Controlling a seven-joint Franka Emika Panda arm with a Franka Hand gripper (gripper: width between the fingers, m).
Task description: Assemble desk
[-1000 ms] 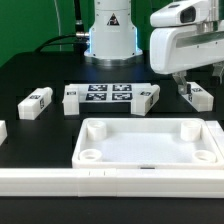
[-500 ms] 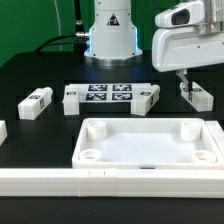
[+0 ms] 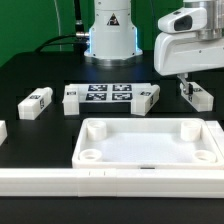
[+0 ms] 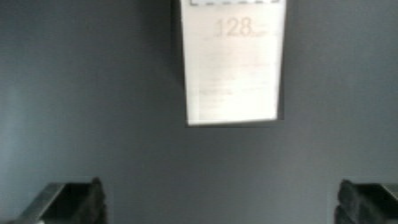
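smooth white plastic tabletop, matt black table

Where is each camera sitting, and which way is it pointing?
Exterior view: off the arm, looking across the black table over the tabletop toward the robot base; the base and the gripper show.
Wrist view: on the wrist, looking down at the table and a leg; both fingers show, wide apart.
Shared: the gripper, and probably that leg.
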